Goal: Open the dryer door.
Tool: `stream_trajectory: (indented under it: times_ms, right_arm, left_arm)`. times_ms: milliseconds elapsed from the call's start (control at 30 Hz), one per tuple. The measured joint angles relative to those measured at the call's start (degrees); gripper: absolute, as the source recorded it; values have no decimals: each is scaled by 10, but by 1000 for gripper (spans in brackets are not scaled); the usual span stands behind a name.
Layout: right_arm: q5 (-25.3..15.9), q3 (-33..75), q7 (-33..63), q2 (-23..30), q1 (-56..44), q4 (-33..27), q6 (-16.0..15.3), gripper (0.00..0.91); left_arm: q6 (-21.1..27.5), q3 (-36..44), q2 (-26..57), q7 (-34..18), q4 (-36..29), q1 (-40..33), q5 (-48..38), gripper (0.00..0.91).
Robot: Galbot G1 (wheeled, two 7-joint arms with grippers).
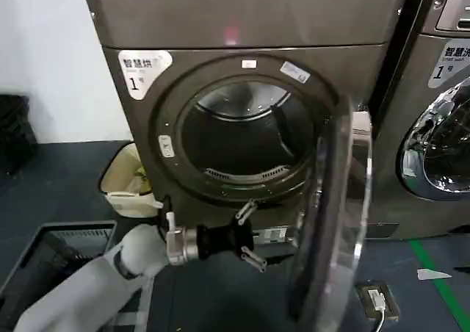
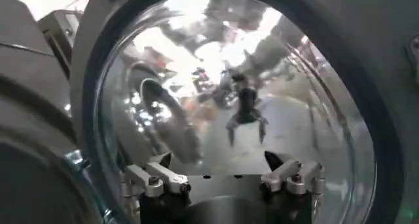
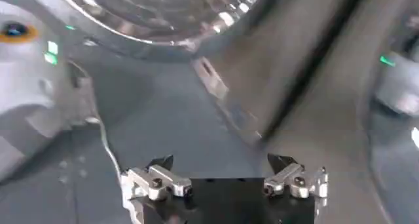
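door: I'm swinging the chrome-rimmed round porthole dryer door (image 1: 334, 222) wide, clear of the bronze-grey dryer (image 1: 250, 75).
left gripper (image 1: 248, 235): jaws apart, empty, facing the door's inner face.
right gripper (image 3: 226, 173): jaws apart, moving fast.
tip: I'm pushing toward the middle of the glass.

I see a neighbouring machine (image 1: 440, 112) on the right, a cream bin (image 1: 126, 181) by the wall, a dark crate (image 1: 55, 255), and what may be a small device (image 1: 378, 300) on the floor.

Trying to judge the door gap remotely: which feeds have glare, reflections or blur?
Head view: sharp; dryer door edge-on, open left gripper beside it, pale glare along its chrome rim. Left wrist view: door glass mirrors bright lights and the gripper itself. Right wrist view: motion-blurred; open right gripper stays crisp.
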Motion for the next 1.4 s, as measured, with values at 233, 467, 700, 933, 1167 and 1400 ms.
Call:
stream_trajectory:
  times_ms: [233, 467, 700, 933, 1167, 1400]
  right_arm:
    - [1, 13, 75, 2, 0, -89, 17, 907]
    - [-30, 36, 161, 1, 2, -158, 38, 907]
    - [-93, 66, 238, 9, 1, -234, 75, 907]
    - [-94, 149, 296, 28, -11, -306, 110, 907]
    - [-41, 277, 306, 54, -64, -326, 148, 907]
    - [1, 482, 336, 114, -233, -261, 146, 907]
  left_arm:
    - [-3, 31, -26, -2, 16, -30, 3, 907]
    - [-4, 59, -69, -8, 39, -54, 21, 907]
    - [-5, 85, -115, -13, 66, -74, 27, 907]
    - [-5, 106, -152, -17, 90, -95, 26, 907]
    - [-6, 119, -181, -20, 111, -109, 26, 907]
    - [-6, 129, -205, -22, 128, -116, 27, 907]
